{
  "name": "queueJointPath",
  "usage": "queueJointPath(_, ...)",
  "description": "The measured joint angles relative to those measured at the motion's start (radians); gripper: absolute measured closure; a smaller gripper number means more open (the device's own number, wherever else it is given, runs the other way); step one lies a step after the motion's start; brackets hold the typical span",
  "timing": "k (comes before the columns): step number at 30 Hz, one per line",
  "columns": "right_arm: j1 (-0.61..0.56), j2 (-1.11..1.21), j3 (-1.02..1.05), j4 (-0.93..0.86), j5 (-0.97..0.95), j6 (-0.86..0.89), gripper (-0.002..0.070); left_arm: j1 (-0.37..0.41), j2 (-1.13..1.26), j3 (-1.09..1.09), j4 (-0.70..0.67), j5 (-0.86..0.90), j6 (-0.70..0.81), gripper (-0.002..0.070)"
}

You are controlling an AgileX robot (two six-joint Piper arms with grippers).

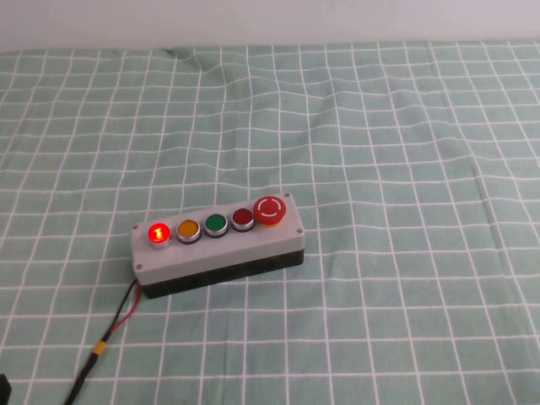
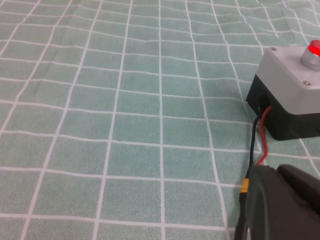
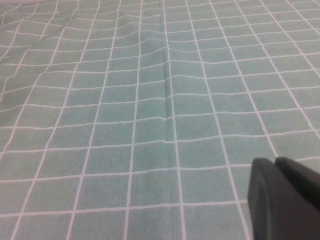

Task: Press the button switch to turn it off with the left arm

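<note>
The button switch [image 1: 158, 233] glows bright red at the left end of the grey five-button box [image 1: 211, 249], which sits on a black base in the middle of the table. In the left wrist view the button [image 2: 314, 48] shows at the edge, on the box corner [image 2: 287, 70]. My left gripper [image 2: 277, 171] is shut and empty, low over the cloth near the box's cable, well short of the box. Only a dark bit of the left arm [image 1: 2, 388] shows in the high view. My right gripper [image 3: 275, 162] is shut and empty over bare cloth.
On the box, from left to right after the glowing button, sit an orange button [image 1: 187, 229], a green one [image 1: 215, 224], a dark red flat one [image 1: 242, 218] and a large red mushroom button [image 1: 270, 209]. A black and red cable [image 1: 118, 321] with a yellow spot [image 2: 244, 186] runs from the box's left end. A green checked cloth [image 1: 380, 126] covers the table.
</note>
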Motion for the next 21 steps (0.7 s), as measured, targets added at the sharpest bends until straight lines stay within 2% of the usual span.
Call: queueJointPath(21, 0.000, 0.000, 0.000, 0.000, 0.000, 0.000, 0.0692, 0.000, 0.000, 0.000, 0.008, 0.001, 0.014, 0.0678)
